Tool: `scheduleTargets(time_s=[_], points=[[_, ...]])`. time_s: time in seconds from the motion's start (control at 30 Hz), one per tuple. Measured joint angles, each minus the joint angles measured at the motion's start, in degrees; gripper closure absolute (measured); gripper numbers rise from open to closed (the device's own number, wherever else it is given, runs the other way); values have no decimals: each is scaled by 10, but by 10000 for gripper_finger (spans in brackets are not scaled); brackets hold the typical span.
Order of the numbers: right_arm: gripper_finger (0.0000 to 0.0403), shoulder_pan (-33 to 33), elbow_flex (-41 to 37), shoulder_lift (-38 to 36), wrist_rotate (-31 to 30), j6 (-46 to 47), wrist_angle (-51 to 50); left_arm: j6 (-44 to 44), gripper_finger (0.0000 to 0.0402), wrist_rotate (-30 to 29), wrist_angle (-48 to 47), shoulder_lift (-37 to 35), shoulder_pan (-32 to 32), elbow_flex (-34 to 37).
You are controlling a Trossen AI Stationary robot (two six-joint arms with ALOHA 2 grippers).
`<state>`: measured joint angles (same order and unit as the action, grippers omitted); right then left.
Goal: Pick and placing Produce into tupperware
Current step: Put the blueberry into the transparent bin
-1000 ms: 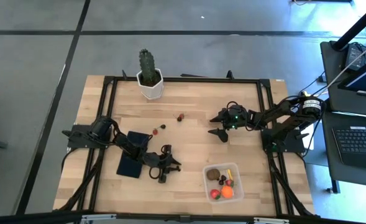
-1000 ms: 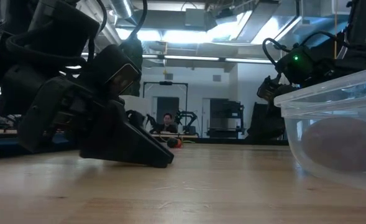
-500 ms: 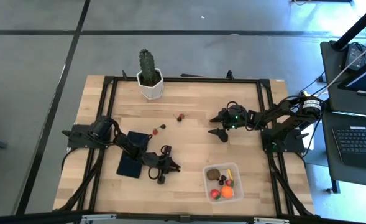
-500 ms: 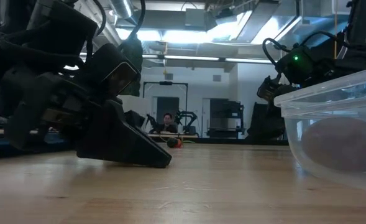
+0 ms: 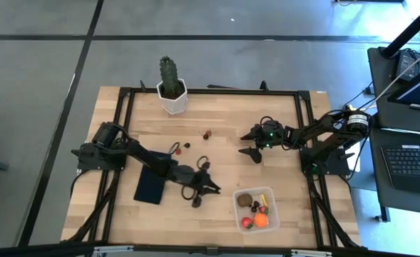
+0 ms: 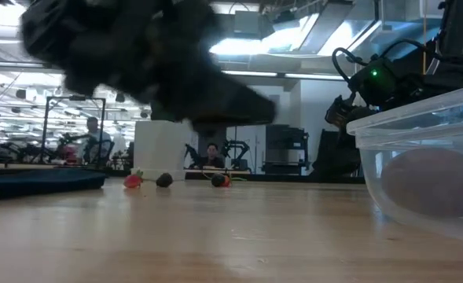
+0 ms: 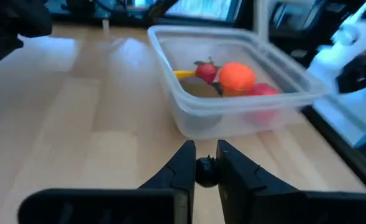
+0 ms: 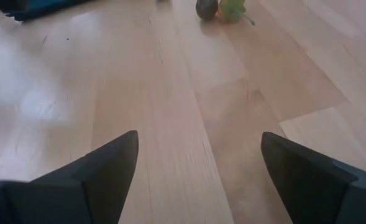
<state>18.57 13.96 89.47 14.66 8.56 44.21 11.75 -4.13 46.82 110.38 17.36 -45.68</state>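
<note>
Carrying a small dark berry [image 7: 205, 172] pinched in the left gripper [image 7: 205, 169] toward the tupperware [image 7: 282, 74] near the tabletop's front edge; next, positioning above, releasing; right gripper [image 8: 195, 165] wide, idle

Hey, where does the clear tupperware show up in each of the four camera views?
High view: tupperware lower right on the table.
Low view: clear wall at the right edge, close up.
Left wrist view: centre, beyond the left gripper, shut on a dark berry.
Right wrist view: not in it.
Shared landmark: orange ball inside.
</note>
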Motion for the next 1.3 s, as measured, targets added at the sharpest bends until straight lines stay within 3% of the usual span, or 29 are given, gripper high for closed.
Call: scheduleTargets(time_s=[0.23,0.4,0.63,1.17,1.3], points=[[63,0,0,0,0,2,1,-82,364,7,-254,-5,-13,-189],[63,0,0,0,0,2,1,-138,364,30,-355,-5,-12,-284],[63,0,0,0,0,2,1,-168,364,72,-381,27,-10,-364],[63,0,0,0,0,3,-5,-169,364,84,-372,215,-7,-492],[63,0,0,0,0,5,-16,-168,358,83,-366,233,-7,-512]])
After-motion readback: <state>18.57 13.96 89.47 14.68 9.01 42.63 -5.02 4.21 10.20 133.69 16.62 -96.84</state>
